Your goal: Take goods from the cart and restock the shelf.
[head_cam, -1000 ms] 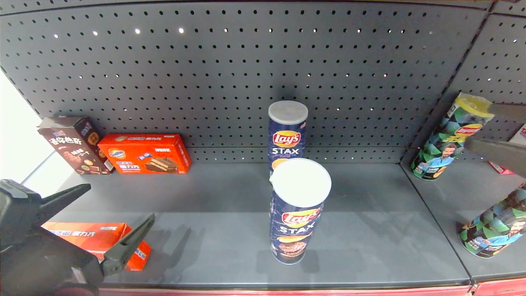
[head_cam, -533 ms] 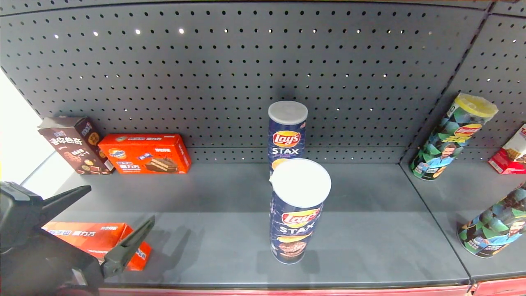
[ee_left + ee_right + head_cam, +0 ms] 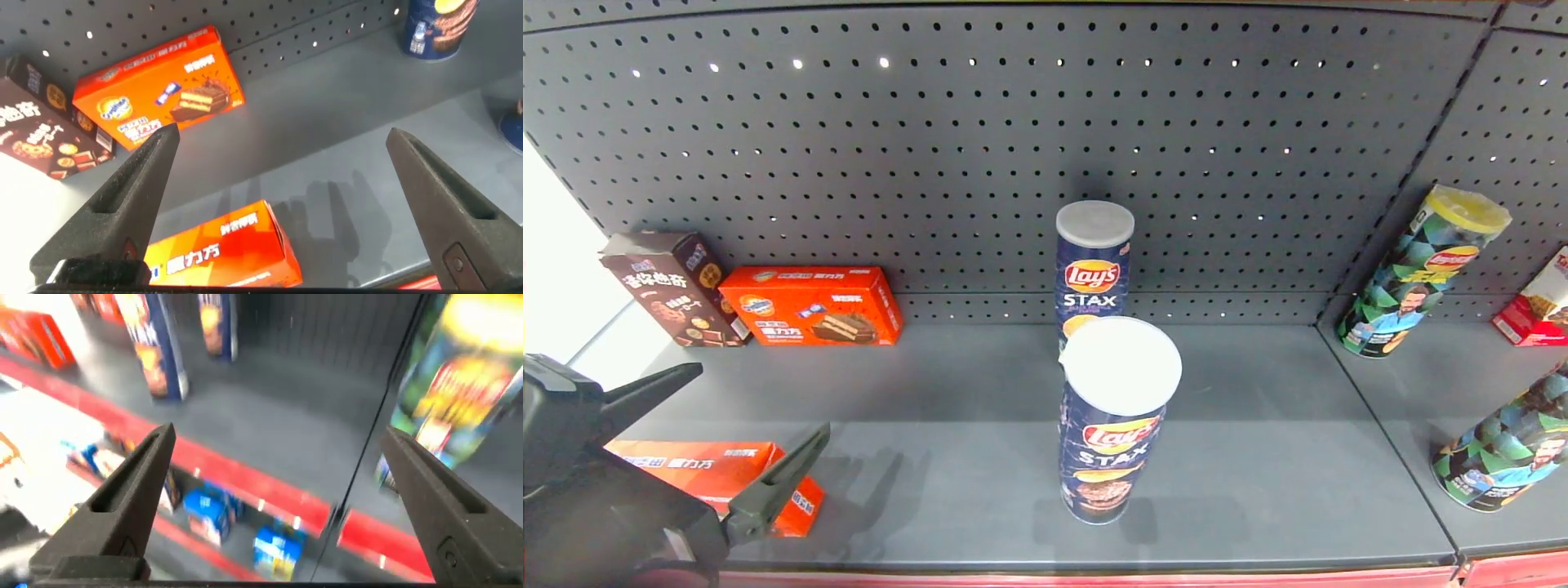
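Shelf (image 3: 1258, 457) stock as seen: the front can (image 3: 1115, 425) and the back can (image 3: 1094, 261), both tall and blue, are stood upright mid-shelf, one right behind the other, the back one close to the pegboard (image 3: 931, 163). An orange box (image 3: 809, 305) and a brown box (image 3: 670, 287) are parked side by side along the back left. A second orange box (image 3: 703, 474) is laid flat at the front left edge, below the left gripper (image 3: 761, 400), whose jaws are spread wide around nothing. The right gripper (image 3: 278, 434) is held wide apart too, out over the red front strip (image 3: 245, 478), with a green can (image 3: 458, 384) just beyond.
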### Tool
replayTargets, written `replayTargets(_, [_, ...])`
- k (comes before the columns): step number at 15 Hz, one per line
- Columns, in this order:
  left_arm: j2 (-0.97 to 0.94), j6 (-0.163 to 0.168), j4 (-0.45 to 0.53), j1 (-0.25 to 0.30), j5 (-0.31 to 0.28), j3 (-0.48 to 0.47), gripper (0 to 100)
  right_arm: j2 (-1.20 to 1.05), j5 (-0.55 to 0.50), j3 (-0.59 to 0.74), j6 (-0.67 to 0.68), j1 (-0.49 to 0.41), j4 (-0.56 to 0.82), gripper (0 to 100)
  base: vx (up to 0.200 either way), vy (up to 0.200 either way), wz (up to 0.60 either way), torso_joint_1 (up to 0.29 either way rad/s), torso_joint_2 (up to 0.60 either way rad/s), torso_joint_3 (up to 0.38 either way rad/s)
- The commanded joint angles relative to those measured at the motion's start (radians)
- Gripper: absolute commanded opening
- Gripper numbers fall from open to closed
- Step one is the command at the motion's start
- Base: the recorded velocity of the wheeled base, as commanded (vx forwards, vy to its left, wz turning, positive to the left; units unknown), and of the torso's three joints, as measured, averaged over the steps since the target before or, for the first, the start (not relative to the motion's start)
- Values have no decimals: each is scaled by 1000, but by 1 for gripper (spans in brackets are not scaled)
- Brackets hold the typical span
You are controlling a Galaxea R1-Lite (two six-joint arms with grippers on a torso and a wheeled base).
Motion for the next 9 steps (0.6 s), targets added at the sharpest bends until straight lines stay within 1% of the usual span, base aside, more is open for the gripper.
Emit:
replayTargets(1, [2,0,-2,1,0,-2,100,-42,-10,111,10,-1,0,100,0,0,0,0,0,0])
replayTargets(2, [2,1,0,0,0,1,100,-42,-44,160,10,-4,-7,100,0,0,0,0,0,0])
replayTargets(3, [0,1,2,1,0,3,100,-42,-105,199,10,-6,-13,100,0,0,0,0,0,0])
replayTargets(4, [0,1,2,1,0,3,100,-42,-130,200,19,-9,-20,100,0,0,0,0,0,0])
replayTargets(5, [0,1,2,0,0,6,100,-42,-157,202,67,-67,-21,100,0,0,0,0,0,0])
replayTargets(6, [0,1,2,0,0,10,100,-28,-160,202,84,-167,-21,100,0,0,0,0,0,0])
replayTargets(7, [0,1,2,0,-1,10,100,3,-191,202,108,-213,-23,100,0,0,0,0,0,0])
replayTargets(9, [3,3,2,-2,-6,7,100,12,-315,209,111,-204,-47,100,0,0,0,0,0,0])
